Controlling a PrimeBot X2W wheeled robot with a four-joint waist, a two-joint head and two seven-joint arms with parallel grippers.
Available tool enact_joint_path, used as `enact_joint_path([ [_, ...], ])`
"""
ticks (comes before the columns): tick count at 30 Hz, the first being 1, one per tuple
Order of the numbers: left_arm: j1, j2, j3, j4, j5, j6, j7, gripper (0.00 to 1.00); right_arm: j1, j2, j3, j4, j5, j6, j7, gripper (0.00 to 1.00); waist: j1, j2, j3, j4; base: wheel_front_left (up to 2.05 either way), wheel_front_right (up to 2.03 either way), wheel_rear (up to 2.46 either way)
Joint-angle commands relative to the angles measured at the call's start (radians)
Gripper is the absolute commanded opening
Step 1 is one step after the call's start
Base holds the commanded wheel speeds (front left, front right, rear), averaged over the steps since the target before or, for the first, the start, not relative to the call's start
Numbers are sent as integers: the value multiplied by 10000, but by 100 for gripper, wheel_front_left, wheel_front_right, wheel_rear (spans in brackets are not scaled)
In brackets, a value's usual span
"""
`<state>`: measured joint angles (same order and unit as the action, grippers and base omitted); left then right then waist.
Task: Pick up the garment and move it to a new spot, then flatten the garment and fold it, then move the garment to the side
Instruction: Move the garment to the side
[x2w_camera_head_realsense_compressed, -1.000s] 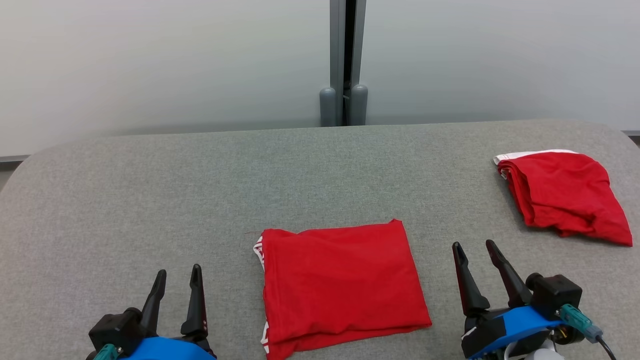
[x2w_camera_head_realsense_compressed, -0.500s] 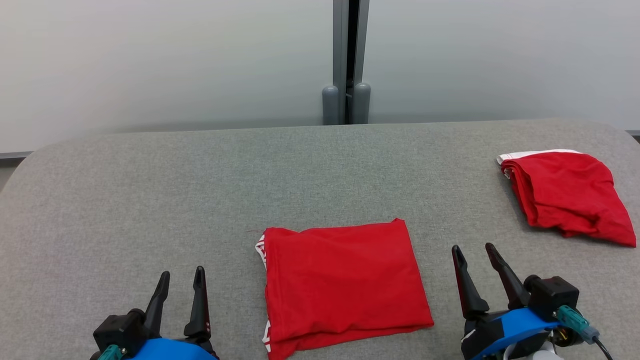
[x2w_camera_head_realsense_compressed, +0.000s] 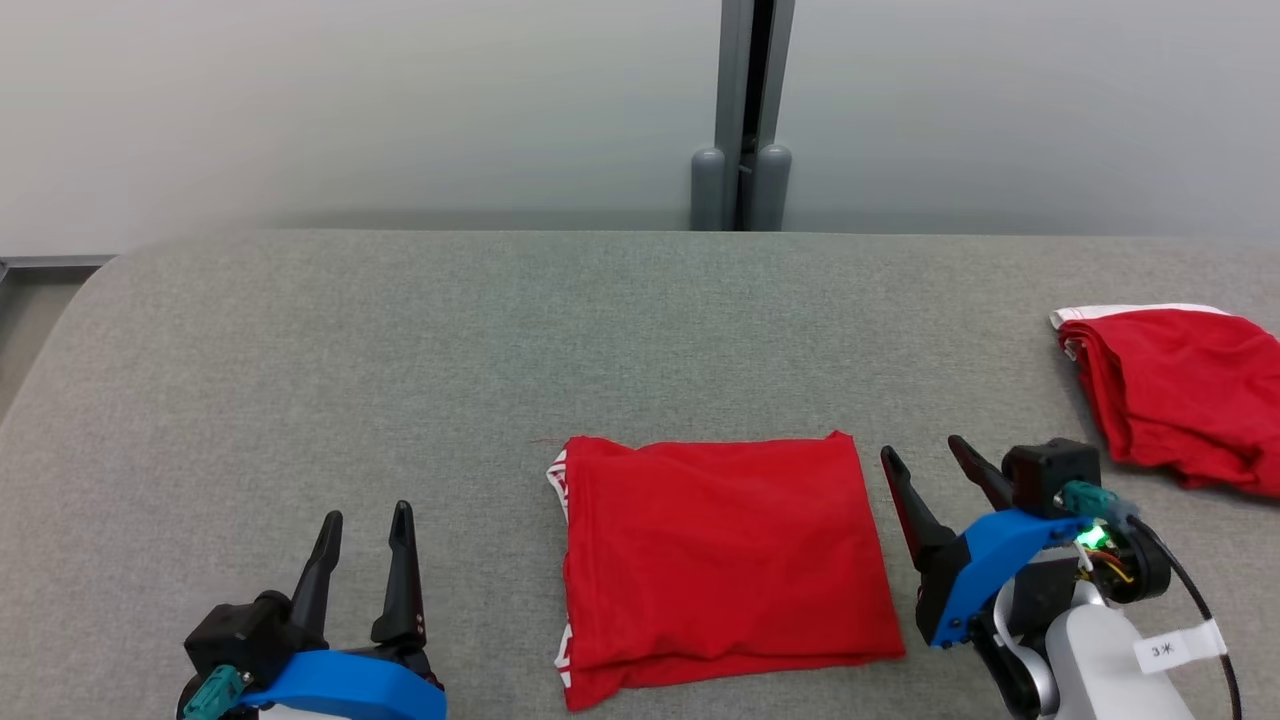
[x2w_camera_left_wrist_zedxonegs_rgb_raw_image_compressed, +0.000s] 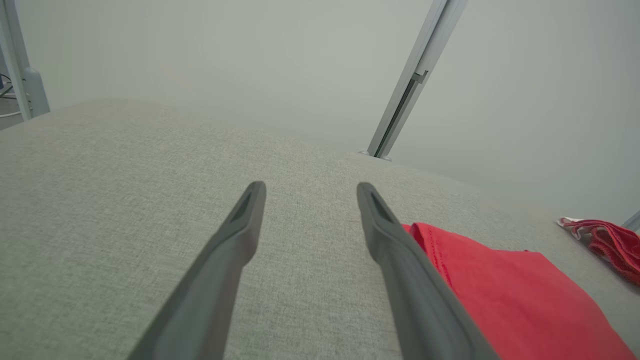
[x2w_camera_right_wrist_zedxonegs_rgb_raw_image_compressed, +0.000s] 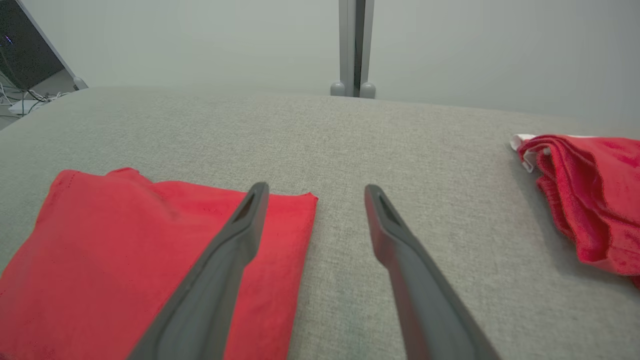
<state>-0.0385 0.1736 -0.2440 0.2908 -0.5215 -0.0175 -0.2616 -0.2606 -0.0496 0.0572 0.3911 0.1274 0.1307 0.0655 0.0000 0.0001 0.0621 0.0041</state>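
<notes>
Likely a robot lab or office test bay, wide grey fabric-covered table with rounded corners (x2w_camera_head_realsense_compressed: 400, 330), plain pale frosted partition panels (x2w_camera_head_realsense_compressed: 350, 100) along its far edge, grey metal post (x2w_camera_head_realsense_compressed: 745, 100) joining them, dark screen (x2w_camera_right_wrist_zedxonegs_rgb_raw_image_compressed: 22, 47) and loose white cables (x2w_camera_right_wrist_zedxonegs_rgb_raw_image_compressed: 25, 101) at far left

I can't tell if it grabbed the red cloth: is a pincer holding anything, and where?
Nothing is held. The left pincer and right pincer are open, either side of the folded red garment.

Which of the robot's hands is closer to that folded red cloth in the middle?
The right hand: it sits just beside the right edge of the folded red cloth, not touching it. The left hand stands well off its left edge.
</notes>
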Motion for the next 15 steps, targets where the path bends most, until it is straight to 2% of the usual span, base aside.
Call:
enact_joint_path([
  [1,-121,-42,34,-41,49,-18,-44,100,-146,-17,-76,51,-129,1,311,100,0,-1,92,123,0,0,0],
  [8,-229,-194,300,-113,122,-149,-44,100,-346,-18,-146,515,-187,1,2188,100,0,-1,400,552,0,0,0],
  [14,-334,-293,503,-110,259,-260,-45,100,-625,-17,211,1216,112,1,2922,100,0,-1,665,678,0,0,0],
  [15,-335,-309,534,-112,299,-261,-45,100,-689,-17,291,1336,252,1,2990,93,0,-1,704,679,0,0,0],
])
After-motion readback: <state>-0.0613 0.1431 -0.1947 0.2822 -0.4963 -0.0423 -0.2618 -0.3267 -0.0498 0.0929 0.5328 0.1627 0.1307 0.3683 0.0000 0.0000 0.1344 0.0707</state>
